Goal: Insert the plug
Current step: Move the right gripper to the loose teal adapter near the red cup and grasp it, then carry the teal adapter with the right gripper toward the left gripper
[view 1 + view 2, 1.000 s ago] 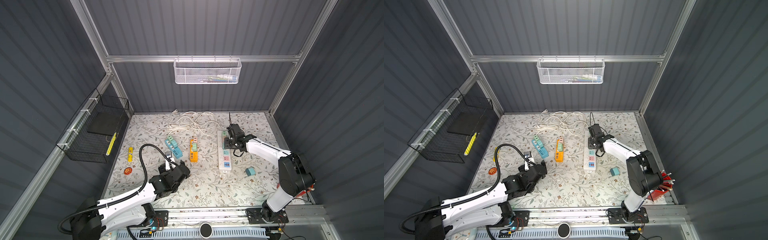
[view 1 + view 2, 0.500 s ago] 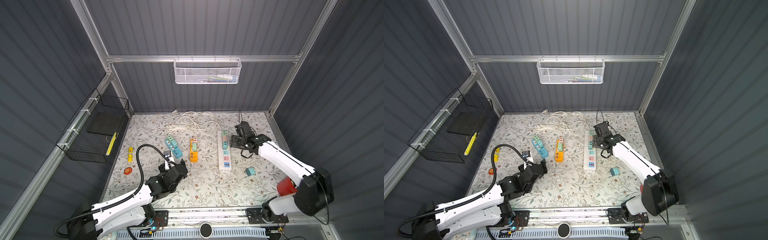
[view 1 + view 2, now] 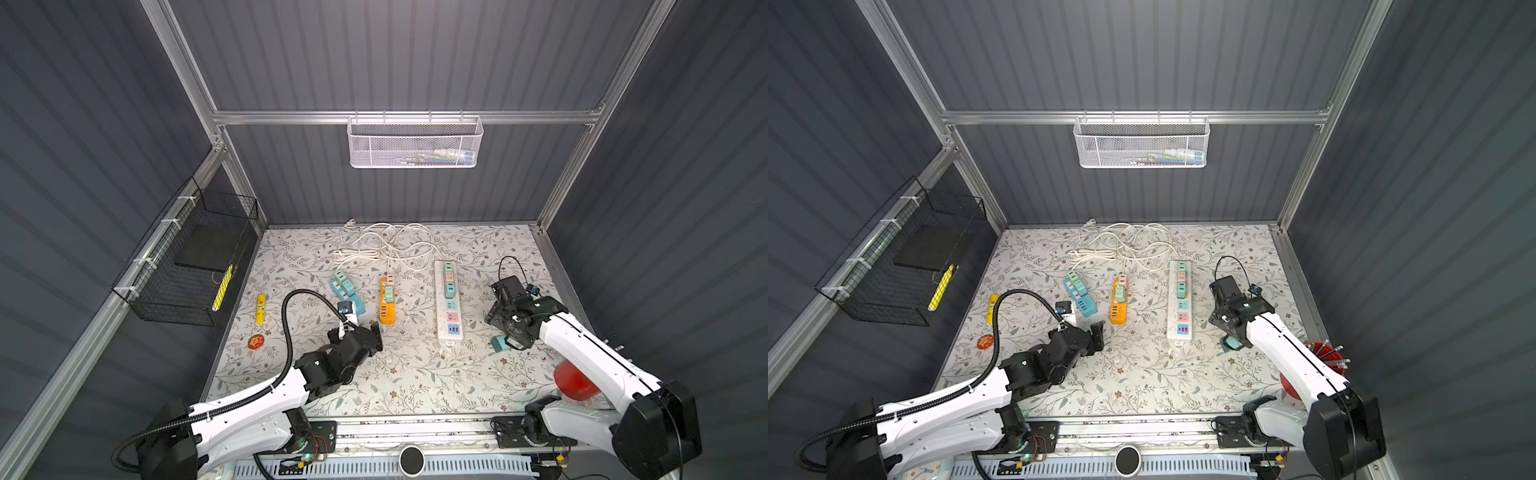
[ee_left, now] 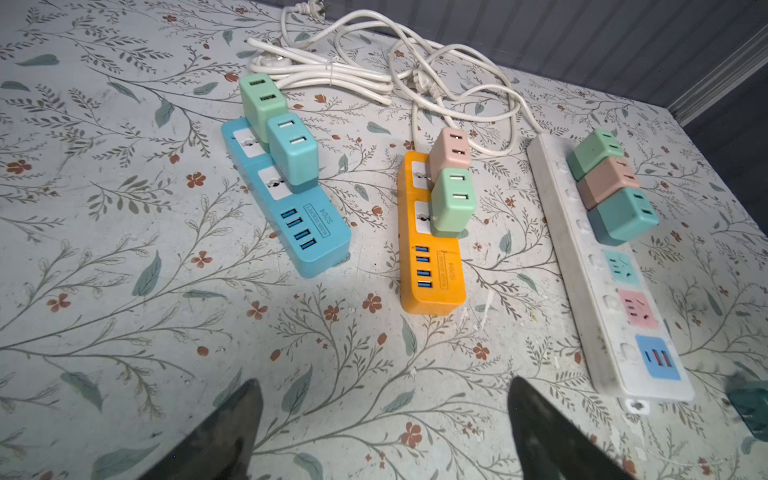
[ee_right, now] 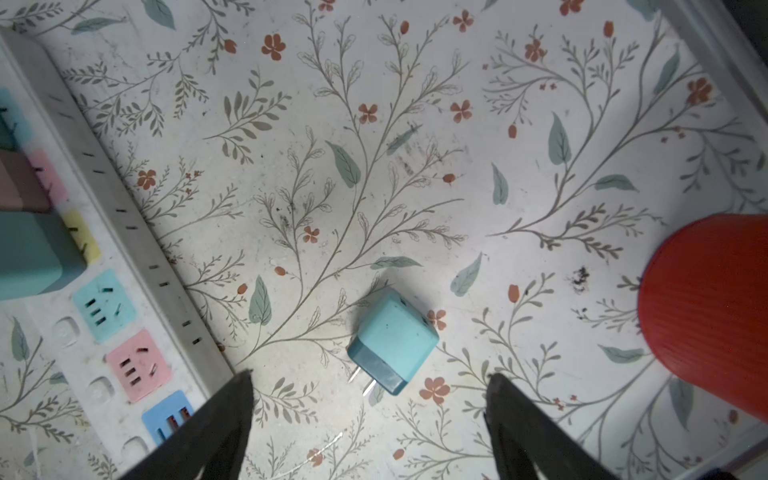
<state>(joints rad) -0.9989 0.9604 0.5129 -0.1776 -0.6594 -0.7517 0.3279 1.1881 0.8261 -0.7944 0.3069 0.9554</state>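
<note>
A loose teal plug (image 5: 392,340) lies on its side on the floral mat, prongs toward my right gripper (image 5: 370,376), which hovers open just over it with a finger on either side, not touching. In both top views the plug (image 3: 497,343) (image 3: 1230,344) peeks out beside the right gripper (image 3: 508,341) (image 3: 1235,338). The white power strip (image 3: 439,307) (image 5: 137,232) to its left carries three plugs at its far end; its teal and pink sockets are free. My left gripper (image 4: 383,381) (image 3: 359,330) is open and empty, in front of the blue and orange strips.
A blue strip (image 3: 347,293) and an orange strip (image 3: 387,311) each hold two plugs. White cables (image 3: 386,245) coil at the back. A red cup (image 5: 706,311) (image 3: 575,380) stands near the right gripper. A yellow tube (image 3: 260,308) and an orange disc (image 3: 256,342) lie far left.
My right gripper left the white strip, swung right and toward the front, and opened its jaws wide over the loose teal plug. The left arm shifted only slightly.
</note>
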